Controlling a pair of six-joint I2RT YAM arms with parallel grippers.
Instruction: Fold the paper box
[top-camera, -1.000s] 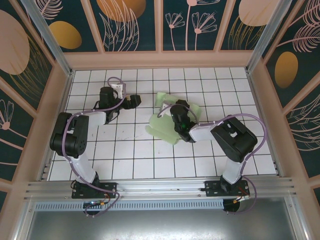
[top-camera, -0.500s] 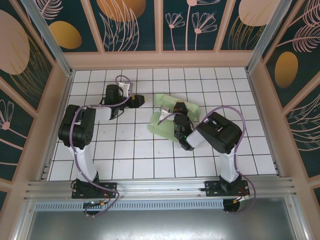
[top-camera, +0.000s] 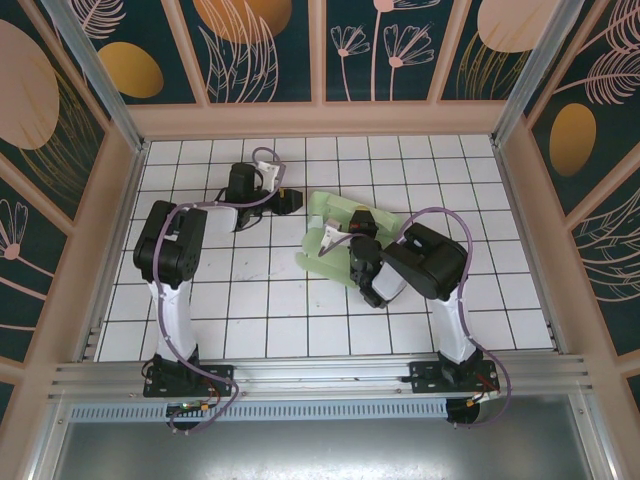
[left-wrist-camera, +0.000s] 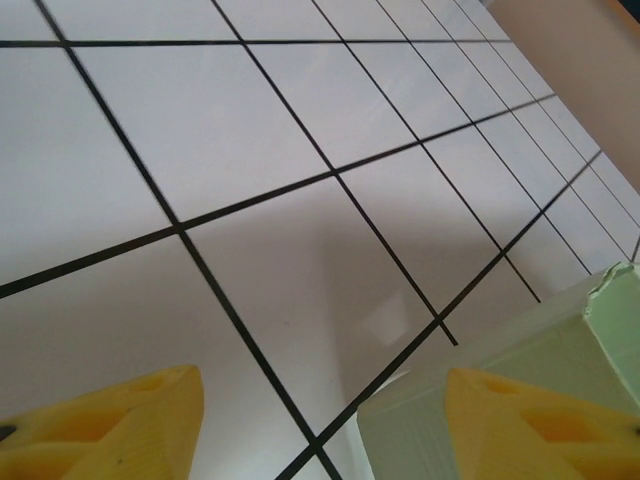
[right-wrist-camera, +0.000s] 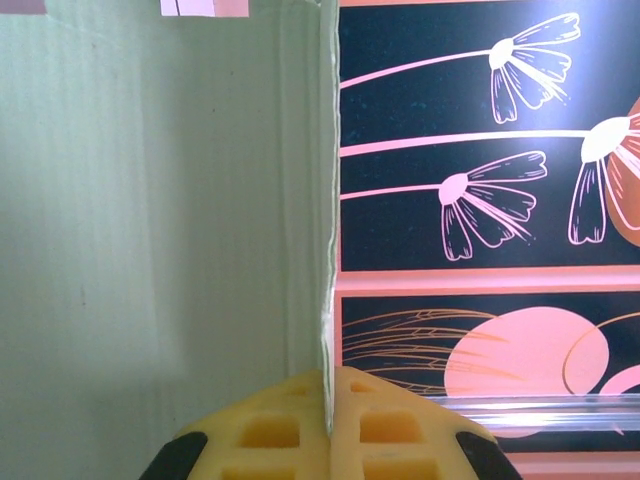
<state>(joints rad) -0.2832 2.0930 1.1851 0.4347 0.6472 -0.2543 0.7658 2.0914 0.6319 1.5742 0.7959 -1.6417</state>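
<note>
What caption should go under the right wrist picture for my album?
Right gripper pinching the mint-green paper box edge, flowery wall behind.

White worktop ruled in a black grid; pale mint-green paper box resting near its centre.

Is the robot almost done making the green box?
Not yet. Done: the paper box is partly folded, with one panel lifted off the floor. In hand: the right gripper pinches that panel's edge, and the left gripper, open, sits by a corner. Left: the sides aren't closed into a box shape.
</note>
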